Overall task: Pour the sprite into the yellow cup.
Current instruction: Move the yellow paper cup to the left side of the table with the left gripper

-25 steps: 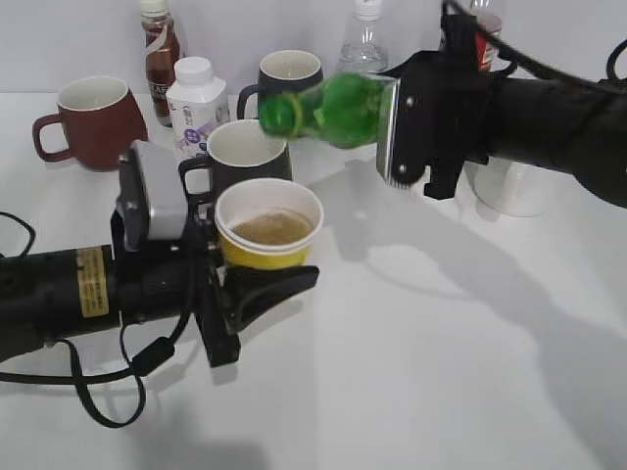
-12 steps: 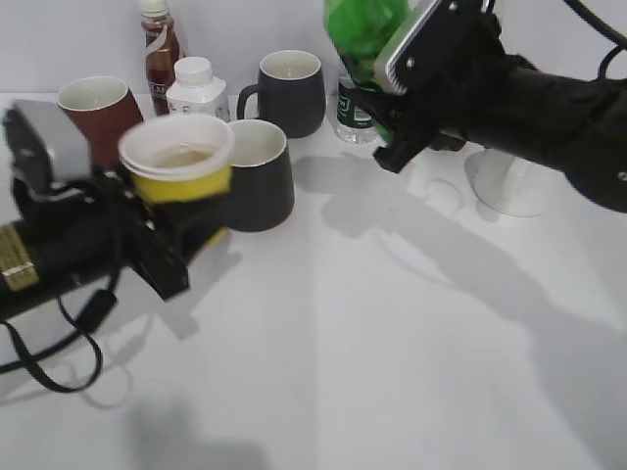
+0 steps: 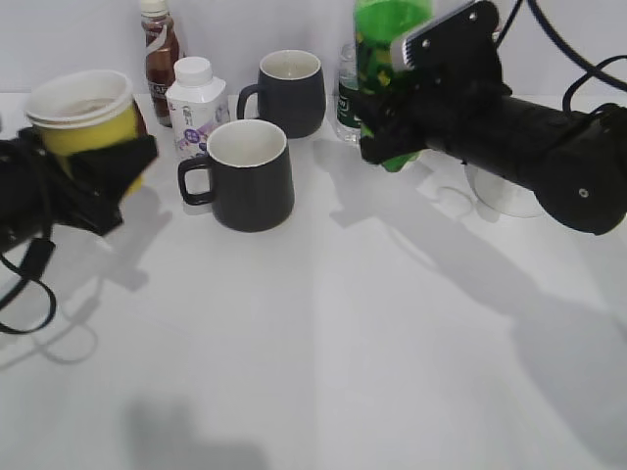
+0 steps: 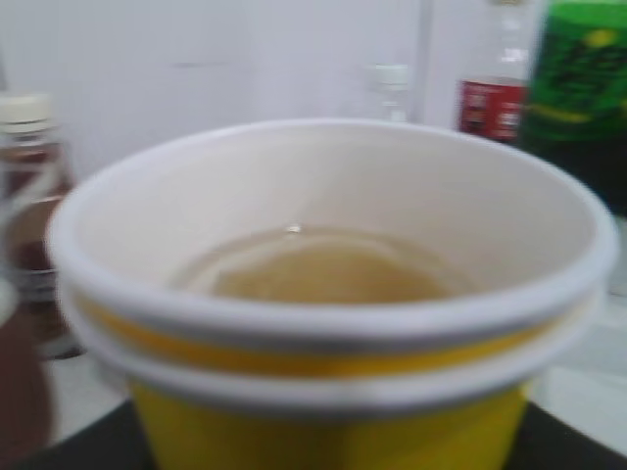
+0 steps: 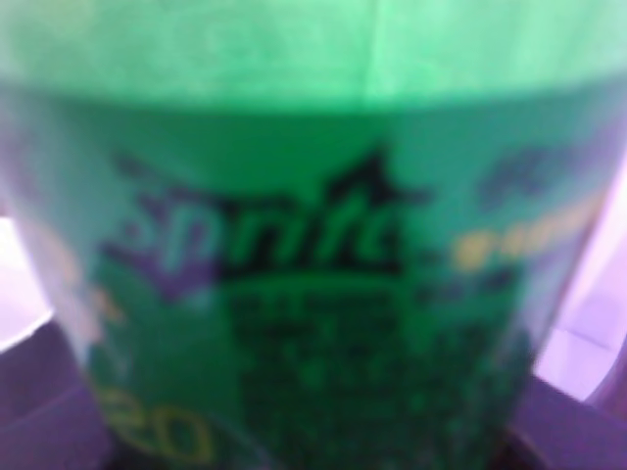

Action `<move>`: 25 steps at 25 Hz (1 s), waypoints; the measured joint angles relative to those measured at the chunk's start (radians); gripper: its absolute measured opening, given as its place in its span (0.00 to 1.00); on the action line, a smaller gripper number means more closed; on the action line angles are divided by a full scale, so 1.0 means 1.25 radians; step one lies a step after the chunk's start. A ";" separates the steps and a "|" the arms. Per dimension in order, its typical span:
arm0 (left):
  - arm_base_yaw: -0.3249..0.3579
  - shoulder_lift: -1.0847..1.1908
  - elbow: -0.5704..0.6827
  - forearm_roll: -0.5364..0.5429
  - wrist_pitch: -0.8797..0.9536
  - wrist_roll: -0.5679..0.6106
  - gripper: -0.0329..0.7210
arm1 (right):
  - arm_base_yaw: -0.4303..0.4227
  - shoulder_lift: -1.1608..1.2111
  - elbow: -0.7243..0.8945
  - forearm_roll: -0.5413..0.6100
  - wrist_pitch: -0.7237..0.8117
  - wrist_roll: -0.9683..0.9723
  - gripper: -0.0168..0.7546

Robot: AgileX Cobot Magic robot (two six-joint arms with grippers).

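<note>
The yellow cup (image 3: 83,122) is held at the far left, above the table, by my left gripper (image 3: 98,171), which is shut on it. In the left wrist view the yellow cup (image 4: 333,392) fills the frame, with pale liquid at its bottom. The sprite (image 3: 382,59) stands nearly upright at the back right, its top out of the frame, held by my right gripper (image 3: 397,117), which is shut on its lower part. In the right wrist view the sprite label (image 5: 313,255) fills the frame. The gripper fingers show at the lower corners of both wrist views.
A black mug (image 3: 245,174) stands mid-left, a second black mug (image 3: 290,90) behind it. A white milk bottle (image 3: 196,103), a brown drink bottle (image 3: 160,44), a clear bottle (image 3: 346,93) and a white cup (image 3: 505,186) are at the back. A dark red mug hides behind the yellow cup.
The left gripper has carried the yellow cup away to the far left. The right gripper has swung the sprite from lying tipped over the cup to nearly upright at the back right.
</note>
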 joint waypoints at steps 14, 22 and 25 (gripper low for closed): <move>0.038 0.128 -0.055 -0.101 -0.002 0.075 0.56 | 0.000 0.000 0.000 0.050 -0.004 0.031 0.54; 0.038 0.266 -0.145 -0.107 -0.008 0.080 0.56 | 0.000 0.000 0.000 0.050 -0.004 0.031 0.54; 0.038 0.307 -0.160 -0.109 -0.027 0.105 0.56 | 0.000 0.000 0.000 0.050 -0.004 0.031 0.54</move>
